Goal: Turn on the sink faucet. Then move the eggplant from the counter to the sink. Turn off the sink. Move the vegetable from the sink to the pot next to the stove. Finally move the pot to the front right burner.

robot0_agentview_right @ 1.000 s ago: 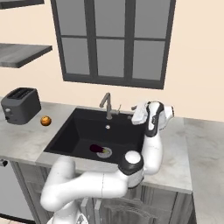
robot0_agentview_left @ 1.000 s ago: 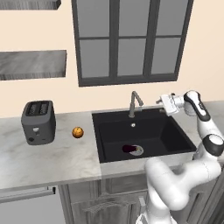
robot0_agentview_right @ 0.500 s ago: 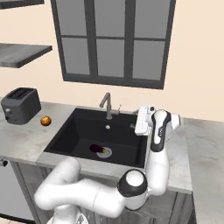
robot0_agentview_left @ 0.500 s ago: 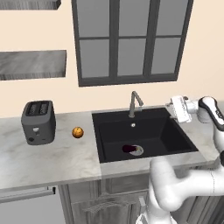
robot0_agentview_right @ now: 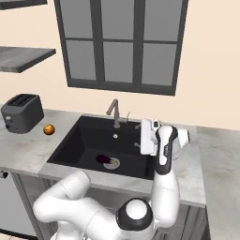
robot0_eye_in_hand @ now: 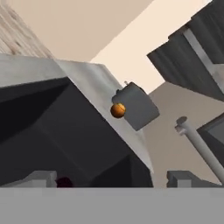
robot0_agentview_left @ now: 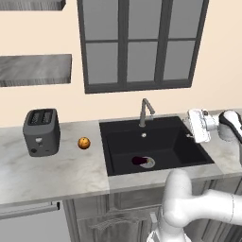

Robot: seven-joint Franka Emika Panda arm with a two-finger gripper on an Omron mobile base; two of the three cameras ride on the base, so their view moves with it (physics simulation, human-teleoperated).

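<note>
The eggplant point(robot0_agentview_left: 138, 161) lies at the bottom of the sink point(robot0_agentview_left: 184, 156), just left of the round drain point(robot0_agentview_left: 149, 163) and touching or nearly touching it. The faucet point(robot0_agentview_left: 144, 111) stands at the far rim, spout bent toward the near side; no water can be made out. The claw point(robot0_agentview_left: 191, 125) hangs over the sink's right edge, well above the basin and well apart from the eggplant, turned leftward across the sink. Its jaws stand wide, with nothing between them.

Judging from this, the eggplant has reached the sink, so the step in hand is likely either shutting the faucet or going down for the vegetable.

The eggplant looks small, light and firm — but glossy, so probably slippery, more so if wet. A hold across its thick middle, jaws square to the long axis, seems safest; a pinch near a tapered end could let it squirt out. The basin is deep, so the claw needs a steep descent clear of the right wall.

On the left counter point(robot0_agentview_left: 56, 170) sit a toaster point(robot0_agentview_left: 41, 132) and an orange fruit point(robot0_agentview_left: 84, 142) — neither belongs to the task.
</note>
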